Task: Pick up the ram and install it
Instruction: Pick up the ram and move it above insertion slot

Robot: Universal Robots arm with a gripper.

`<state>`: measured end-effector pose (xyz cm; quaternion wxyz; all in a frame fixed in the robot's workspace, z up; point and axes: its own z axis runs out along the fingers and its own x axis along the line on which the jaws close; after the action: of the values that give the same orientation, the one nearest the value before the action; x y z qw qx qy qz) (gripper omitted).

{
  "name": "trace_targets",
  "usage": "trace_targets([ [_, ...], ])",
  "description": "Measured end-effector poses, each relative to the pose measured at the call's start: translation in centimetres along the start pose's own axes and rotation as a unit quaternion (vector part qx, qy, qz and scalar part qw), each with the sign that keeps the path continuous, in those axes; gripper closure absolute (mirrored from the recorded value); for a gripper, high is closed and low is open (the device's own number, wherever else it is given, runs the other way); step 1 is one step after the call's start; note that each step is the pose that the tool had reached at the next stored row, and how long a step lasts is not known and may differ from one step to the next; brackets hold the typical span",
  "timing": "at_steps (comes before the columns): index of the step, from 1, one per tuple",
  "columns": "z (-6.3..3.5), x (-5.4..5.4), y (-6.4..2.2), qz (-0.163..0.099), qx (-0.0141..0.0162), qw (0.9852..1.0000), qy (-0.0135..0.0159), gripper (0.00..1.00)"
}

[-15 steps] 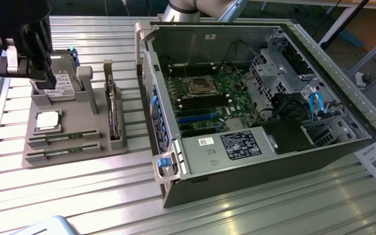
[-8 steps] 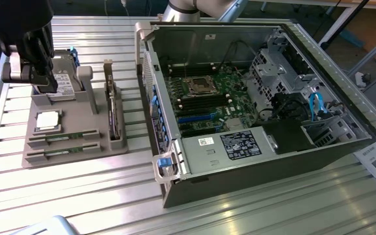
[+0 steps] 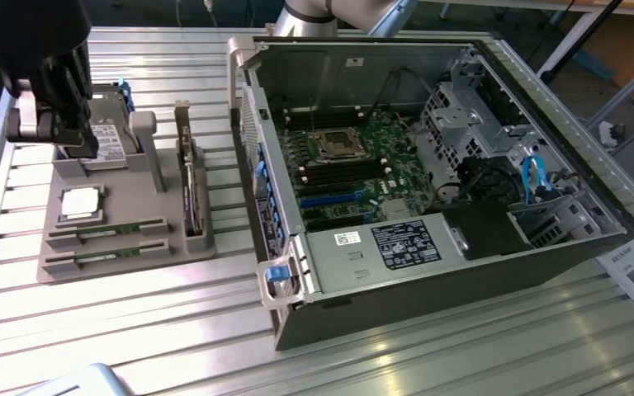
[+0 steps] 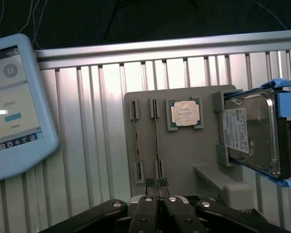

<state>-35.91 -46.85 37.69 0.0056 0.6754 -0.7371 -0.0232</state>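
Two thin green ram sticks [image 3: 108, 227] [image 3: 106, 255] stand on edge in slots at the near end of a grey holder block [image 3: 130, 268]. The wrist view shows them edge-on as two narrow lines [image 4: 137, 145] [image 4: 156, 141]. My gripper [image 3: 72, 136] hangs above the far end of the holder, over the hard drive and well above the sticks. Its fingers are shut with nothing between them [image 4: 157, 185]. In the wrist view the closed tips sit just past one end of the sticks.
The holder also carries a square silver processor [image 3: 82, 204], a blue-framed hard drive [image 4: 250, 131] and an upright dark expansion card [image 3: 192, 194]. An open computer case [image 3: 428, 272] lies at the exterior view's right, motherboard memory slots [image 3: 339, 175] exposed. A teach pendant [image 4: 14, 107] lies nearby.
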Motion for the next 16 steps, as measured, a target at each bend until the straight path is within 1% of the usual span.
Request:
trace_targets([
  [12,1.58,0.0,0.00,0.000,0.0008,1.0000,-0.0001,0.90],
  [16,2.52,0.1,0.00,0.000,0.0011,1.0000,0.0000,0.90],
])
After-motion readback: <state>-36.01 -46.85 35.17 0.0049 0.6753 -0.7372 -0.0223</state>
